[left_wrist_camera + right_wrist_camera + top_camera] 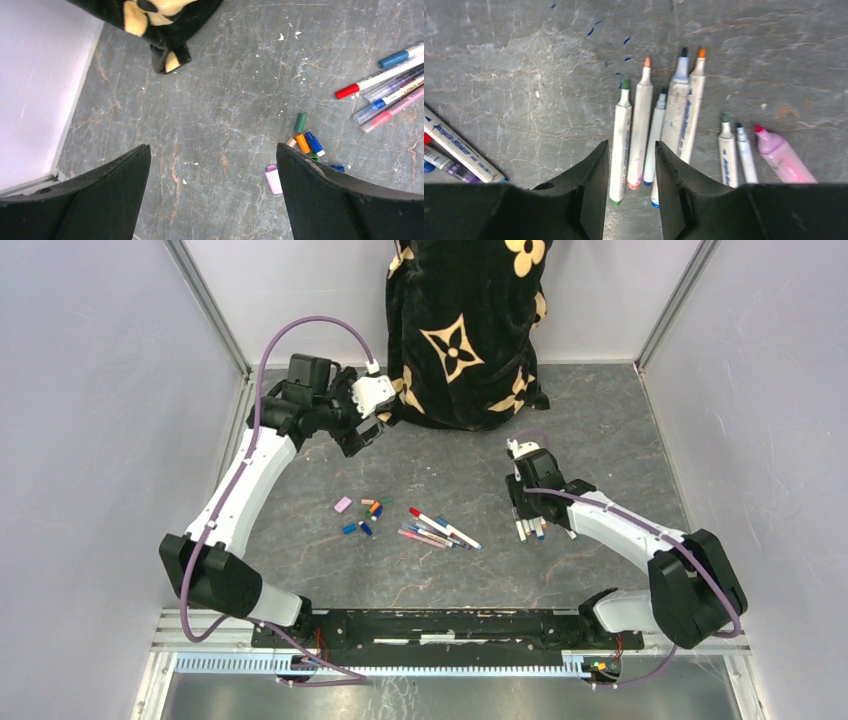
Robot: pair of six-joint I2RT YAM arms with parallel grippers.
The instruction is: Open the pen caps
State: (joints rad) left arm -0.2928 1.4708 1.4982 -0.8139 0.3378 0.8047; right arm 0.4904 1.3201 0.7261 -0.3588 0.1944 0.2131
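A black plush cloth [465, 330] printed with cream flower shapes stands bunched at the back of the grey, marble-veined table [600, 420]. Every place below is given from it.

The left gripper [365, 430] hangs just off the cloth's lower left corner. In the left wrist view its 2 matte black, wedge-shaped fingers [100, 200] are spread wide, with nothing between them.

The pen caps [365, 515] lie loose in front of the cloth, a little to its left. They are stubby plastic tubes, among them a green one [300, 122], an orange one [302, 143], a blue one [314, 143] and a flatter pink one [273, 179] a little apart from the rest. Just beyond them, straight in front of the cloth, a fan of slim capped pens [440, 532] lies touching; one of them is white-barrelled with a glossy red cap [347, 91].

The right gripper [527, 518] sits in front of the cloth's right corner, over 8 uncapped pens [674, 120]. These lie side by side: round white barrels narrowing to small coloured nibs, plus 1 fatter translucent pink pen [781, 157]. Its fingers [594, 190] stand a narrow gap apart. The tail ends of 4 barrels show in that gap, and no barrel looks pinched.
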